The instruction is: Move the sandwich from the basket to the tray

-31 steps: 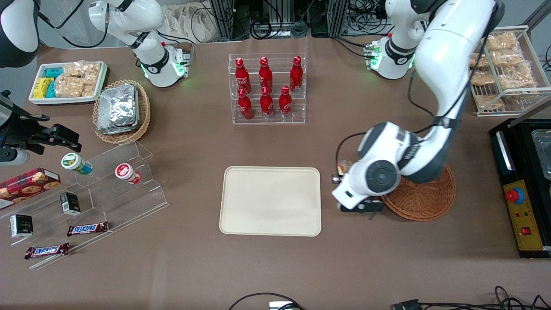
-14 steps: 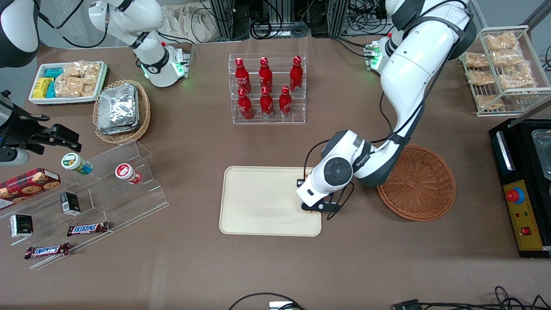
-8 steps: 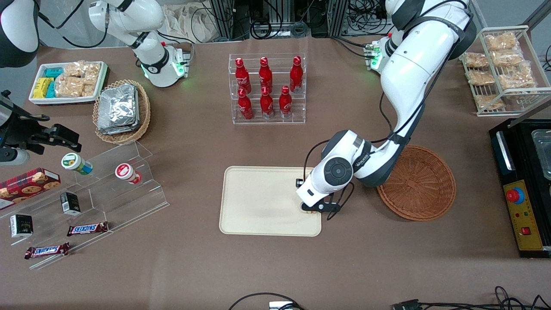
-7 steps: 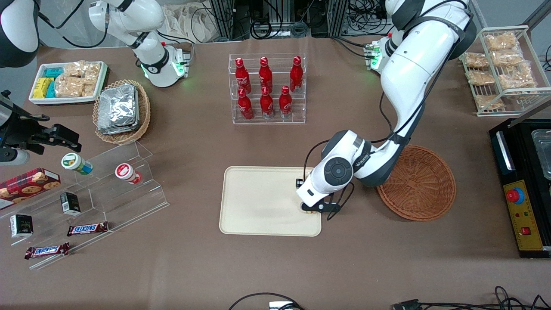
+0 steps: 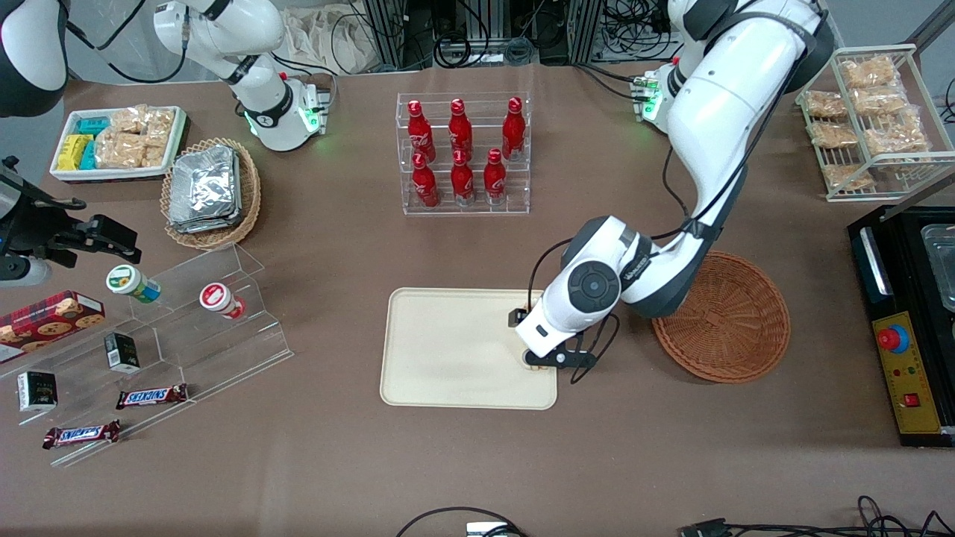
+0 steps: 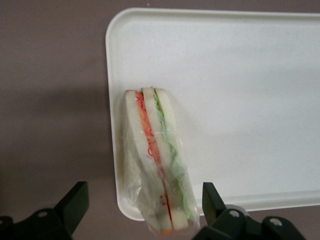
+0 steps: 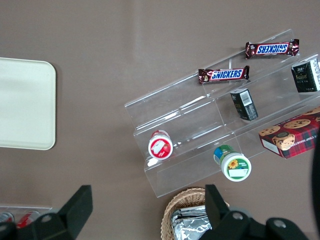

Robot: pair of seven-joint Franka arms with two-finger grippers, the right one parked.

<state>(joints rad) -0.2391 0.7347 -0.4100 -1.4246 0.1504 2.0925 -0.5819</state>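
The sandwich (image 6: 155, 150), a clear-wrapped wedge with orange-red and green filling, lies on the cream tray (image 6: 240, 100) close to its rim. One end of it pokes out over a rounded corner. My left gripper (image 6: 145, 205) is open just above it, one black finger on each side, and neither finger touches the wrap. In the front view the gripper (image 5: 553, 359) hangs over the tray (image 5: 448, 350) at the edge that faces the reddish-brown basket (image 5: 724, 328). The wrist hides most of the sandwich there. Nothing lies in the basket.
A clear rack of red bottles (image 5: 462, 153) stands farther from the front camera than the tray. Toward the parked arm's end are acrylic steps with snacks (image 5: 186, 328) and a tan basket of foil packets (image 5: 211, 192). A black control box (image 5: 906, 321) stands beside the basket.
The arm swung from beside the basket to the tray's edge that faces it. In the last half second the wrist lifted and shifted slightly.
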